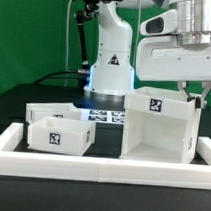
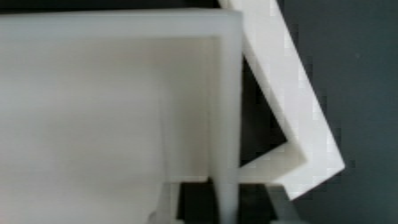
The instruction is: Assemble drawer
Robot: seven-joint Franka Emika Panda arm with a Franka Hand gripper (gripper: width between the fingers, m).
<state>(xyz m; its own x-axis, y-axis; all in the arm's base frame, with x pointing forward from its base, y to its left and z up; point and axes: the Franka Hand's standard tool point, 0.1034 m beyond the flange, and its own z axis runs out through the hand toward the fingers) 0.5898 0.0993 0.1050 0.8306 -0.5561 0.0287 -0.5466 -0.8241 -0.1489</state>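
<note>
The tall white drawer case [image 1: 160,126] stands on the exterior view's right, open side facing the camera, with a tag on its top. Two shallow white trays [image 1: 60,136] [image 1: 48,113] sit together on the left, the nearer one showing a tag on its front. My gripper [image 1: 197,91] is at the case's upper right corner, over its right wall. In the wrist view the thin case wall [image 2: 226,100] runs straight between my two dark fingers [image 2: 192,205]. Both fingers lie against it, so my gripper [image 2: 226,192] is shut on the wall.
A long low white border wall [image 1: 100,168] runs along the front and up both sides. The marker board [image 1: 105,117] lies flat behind the trays and the case. The arm's white base [image 1: 109,64] stands at the back centre.
</note>
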